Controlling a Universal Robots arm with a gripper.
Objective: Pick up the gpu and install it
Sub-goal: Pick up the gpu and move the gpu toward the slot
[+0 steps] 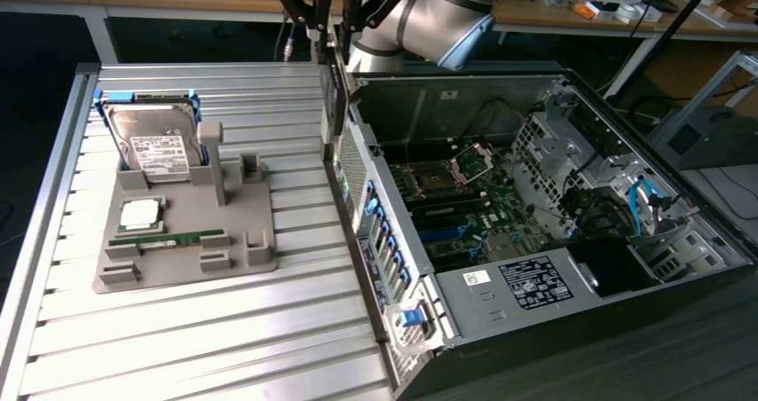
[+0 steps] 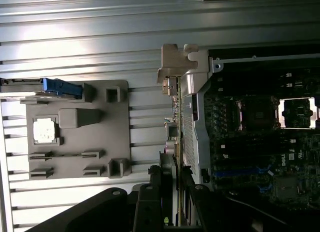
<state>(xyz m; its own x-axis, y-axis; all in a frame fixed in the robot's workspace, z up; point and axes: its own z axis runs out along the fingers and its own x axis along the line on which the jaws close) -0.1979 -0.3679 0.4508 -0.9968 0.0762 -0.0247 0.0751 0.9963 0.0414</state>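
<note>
In the wrist view I see the gpu (image 2: 176, 117) edge-on, as a thin dark card with a pale metal bracket (image 2: 177, 61) at its far end. My gripper (image 2: 171, 181) is shut on the card's near end, one black finger on each side. The card hangs in the air above the near wall of the open computer case (image 1: 533, 197), between the grey fixture (image 2: 80, 127) and the motherboard (image 2: 260, 132). In the exterior view my arm (image 1: 427, 19) reaches in above the case's top corner.
The grey fixture (image 1: 190, 232) on the slatted metal table (image 1: 213, 330) holds a silver hard drive (image 1: 154, 144) in a blue frame, a processor chip (image 1: 140, 213) and a green memory stick (image 1: 166, 239). Inside the case, the motherboard (image 1: 462, 197) has blue-tabbed slots along its lower part.
</note>
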